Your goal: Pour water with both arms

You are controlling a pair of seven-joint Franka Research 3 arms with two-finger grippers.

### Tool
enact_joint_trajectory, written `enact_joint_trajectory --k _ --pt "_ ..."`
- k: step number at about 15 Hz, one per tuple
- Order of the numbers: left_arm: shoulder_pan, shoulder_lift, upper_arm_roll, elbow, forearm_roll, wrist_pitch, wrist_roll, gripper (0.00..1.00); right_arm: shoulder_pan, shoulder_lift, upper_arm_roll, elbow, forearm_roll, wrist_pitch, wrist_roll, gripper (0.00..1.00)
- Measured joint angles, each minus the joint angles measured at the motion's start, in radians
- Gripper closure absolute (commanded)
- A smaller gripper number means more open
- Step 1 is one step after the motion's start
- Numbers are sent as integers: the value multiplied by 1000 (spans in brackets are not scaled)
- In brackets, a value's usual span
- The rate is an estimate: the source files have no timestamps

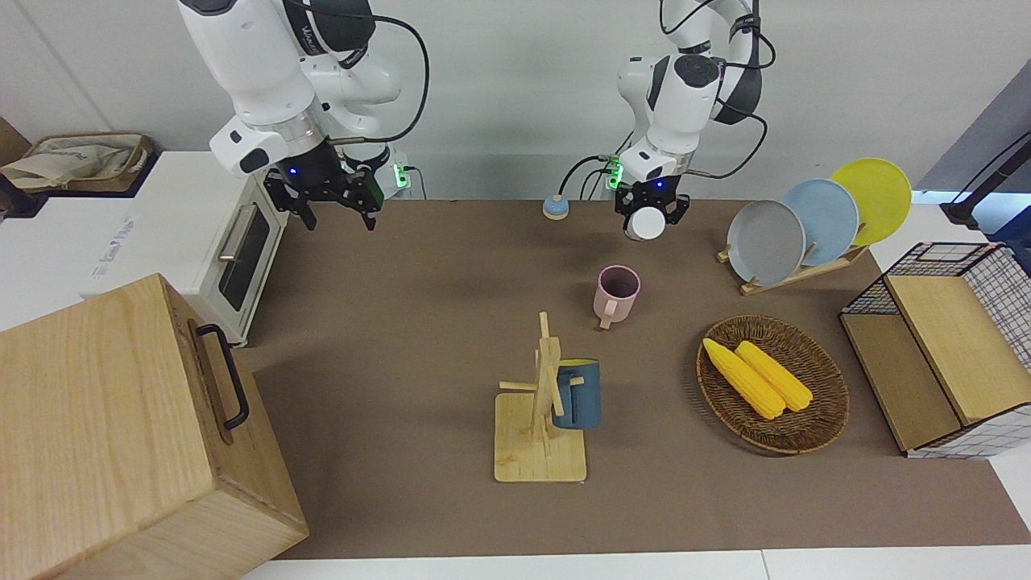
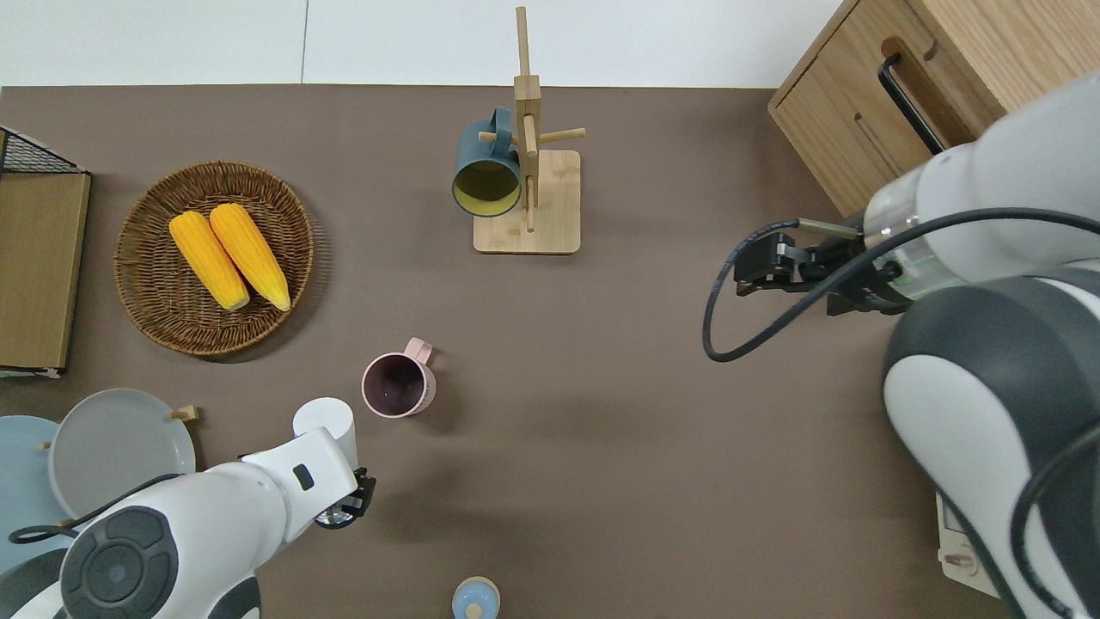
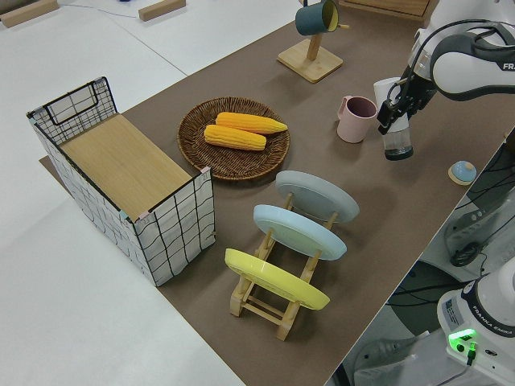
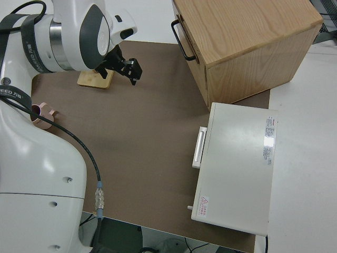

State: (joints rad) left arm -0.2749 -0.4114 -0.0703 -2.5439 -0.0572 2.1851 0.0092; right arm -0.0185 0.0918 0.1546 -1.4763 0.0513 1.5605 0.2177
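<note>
My left gripper (image 1: 649, 211) is shut on a clear bottle with a white end (image 1: 644, 225). It holds the bottle nearly upright in the air, white end up, over the table just beside a pink mug (image 1: 617, 292). In the overhead view the left gripper (image 2: 339, 499), bottle (image 2: 325, 423) and mug (image 2: 397, 386) show; in the left side view too, gripper (image 3: 394, 121), bottle (image 3: 397, 143), mug (image 3: 356, 118). My right gripper (image 1: 329, 205) is open and empty, over bare table toward the right arm's end (image 2: 756, 275), seen also in the right side view (image 4: 129, 71).
A wooden mug rack (image 1: 538, 435) holds a blue mug (image 1: 578, 395). A wicker basket (image 1: 813, 435) holds two corn cobs (image 1: 757, 377). Plate rack (image 1: 805, 221), wire basket (image 1: 958, 346), toaster oven (image 1: 201, 234), wooden cabinet (image 1: 121, 435) and a small blue lid (image 1: 554, 207) stand around.
</note>
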Motion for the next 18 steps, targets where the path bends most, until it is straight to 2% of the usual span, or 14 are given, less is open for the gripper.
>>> enact_joint_trajectory --k 4,10,14,16,18 --pt "-7 47 0 3 0 0 0 1000 -18 -36 -48 -21 -32 -25 -138 11" --pt "-7 108 1 69 0 -54 0 1000 -14 -67 -137 -27 -51 -57 -295 11" --pt "-7 173 1 145 0 -142 -8 1000 28 -87 -211 -28 -61 -86 -352 11" --pt "-7 198 1 177 0 -166 -10 1000 43 -94 -230 -29 -63 -91 -361 11" --pt "-7 216 1 195 0 -185 -12 1000 48 -97 -231 -29 -63 -98 -364 11"
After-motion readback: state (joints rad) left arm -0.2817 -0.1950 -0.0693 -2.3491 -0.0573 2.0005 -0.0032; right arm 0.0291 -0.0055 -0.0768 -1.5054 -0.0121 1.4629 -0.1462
